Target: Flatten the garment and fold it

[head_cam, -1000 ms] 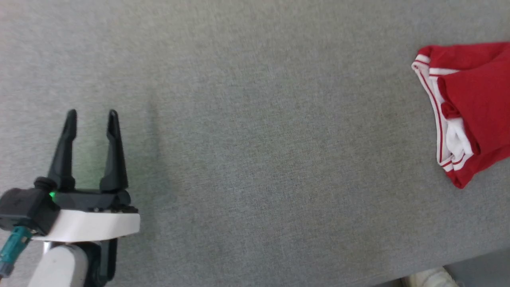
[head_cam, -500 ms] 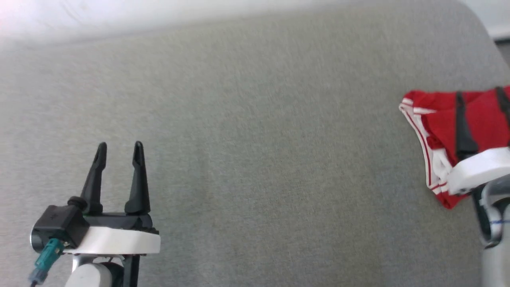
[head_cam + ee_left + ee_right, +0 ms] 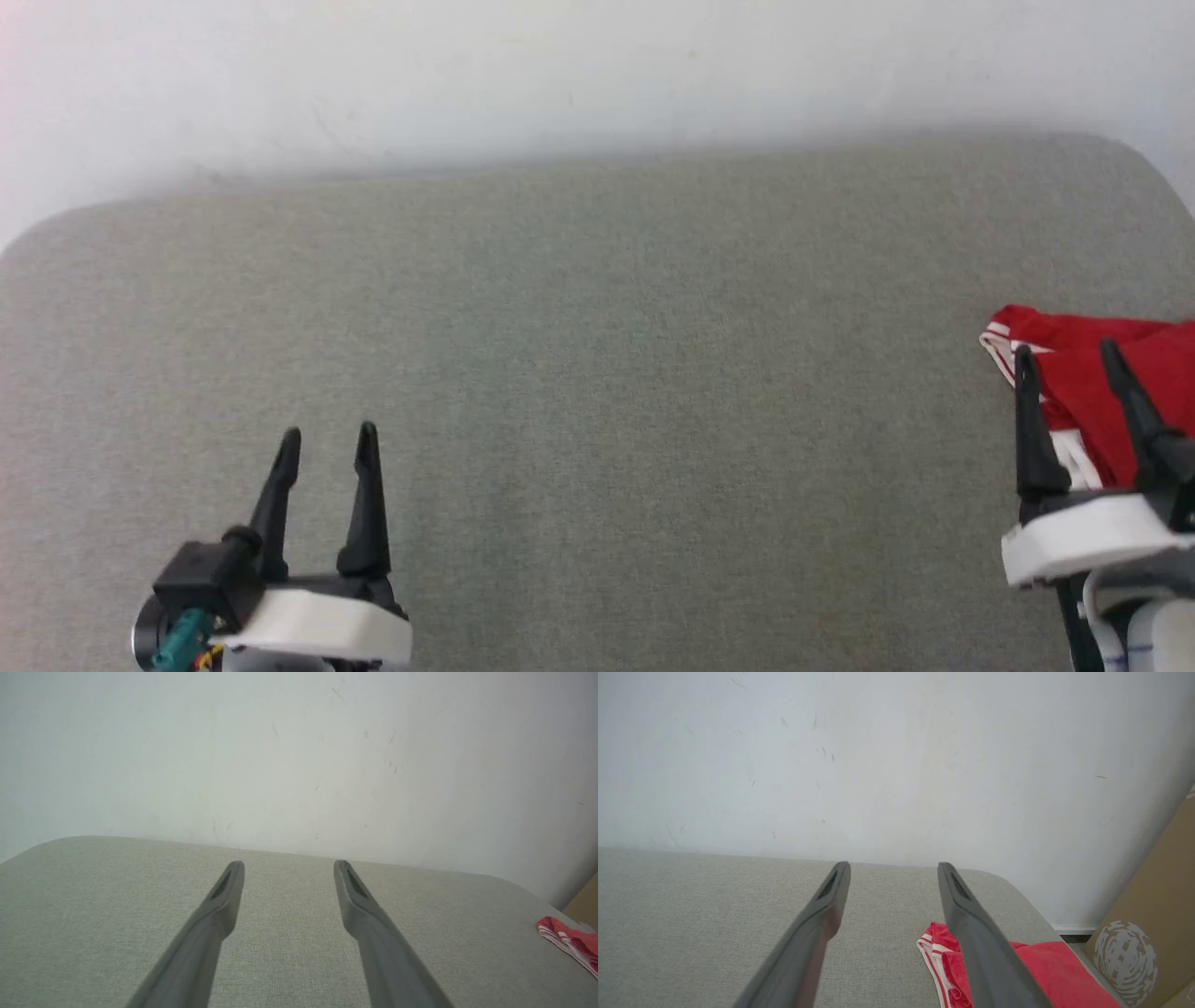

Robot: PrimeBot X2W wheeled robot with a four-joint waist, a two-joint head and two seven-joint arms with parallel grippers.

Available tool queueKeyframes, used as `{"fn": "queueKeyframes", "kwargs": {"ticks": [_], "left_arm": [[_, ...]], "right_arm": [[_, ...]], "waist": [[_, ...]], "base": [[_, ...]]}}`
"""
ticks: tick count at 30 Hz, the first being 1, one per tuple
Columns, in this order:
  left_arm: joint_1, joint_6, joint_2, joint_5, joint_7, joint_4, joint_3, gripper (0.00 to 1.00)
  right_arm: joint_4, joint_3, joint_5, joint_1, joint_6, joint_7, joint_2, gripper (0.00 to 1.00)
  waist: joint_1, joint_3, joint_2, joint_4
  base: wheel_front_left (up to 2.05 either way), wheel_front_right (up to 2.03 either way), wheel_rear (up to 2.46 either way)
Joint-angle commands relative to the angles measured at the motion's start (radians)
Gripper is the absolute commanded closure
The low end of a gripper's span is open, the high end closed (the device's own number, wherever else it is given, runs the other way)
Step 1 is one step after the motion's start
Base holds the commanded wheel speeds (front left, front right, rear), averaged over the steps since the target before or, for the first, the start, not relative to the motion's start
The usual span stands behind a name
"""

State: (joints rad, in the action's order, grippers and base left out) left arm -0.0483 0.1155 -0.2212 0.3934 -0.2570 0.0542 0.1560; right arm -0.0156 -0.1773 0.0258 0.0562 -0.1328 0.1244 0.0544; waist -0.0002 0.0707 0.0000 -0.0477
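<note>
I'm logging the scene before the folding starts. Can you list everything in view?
shirt: one, red with red-and-white striped trim, bunched up at the right end of the padded surface
padded surface: one, grey fabric with rounded corners, spanning the scene under both arms
wall: one, white with faint scuffs, behind the surface
cardboard box: one, brown with a pale round print, beside the surface's right end
left gripper: one, dark fingers on a white wrist, open, over bare surface at the lower left
right gripper: one, same colours, open, at the lower right with its fingers in front of the shirt
</note>
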Motion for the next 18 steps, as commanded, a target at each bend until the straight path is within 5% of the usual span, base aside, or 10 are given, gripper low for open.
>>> {"fn": "queueKeyframes", "kwargs": {"ticks": [1,18], "left_arm": [[-0.020,-0.004,0.006,-0.013,-0.005,-0.008,-0.003,0.00],[-0.114,-0.063,0.063,-0.068,-0.005,-0.091,-0.022,0.00]], "right_arm": [[0.011,0.000,-0.003,-0.025,0.002,0.021,-0.004,0.00],[0.173,-0.004,-0.037,-0.126,0.002,0.121,-0.004,0.00]], "waist": [[0.0002,-0.051,0.0000,0.040],[0.0002,-0.117,0.0000,0.068]], "base": [[0.00,0.00,0.00],[0.00,0.00,0.00]]}}
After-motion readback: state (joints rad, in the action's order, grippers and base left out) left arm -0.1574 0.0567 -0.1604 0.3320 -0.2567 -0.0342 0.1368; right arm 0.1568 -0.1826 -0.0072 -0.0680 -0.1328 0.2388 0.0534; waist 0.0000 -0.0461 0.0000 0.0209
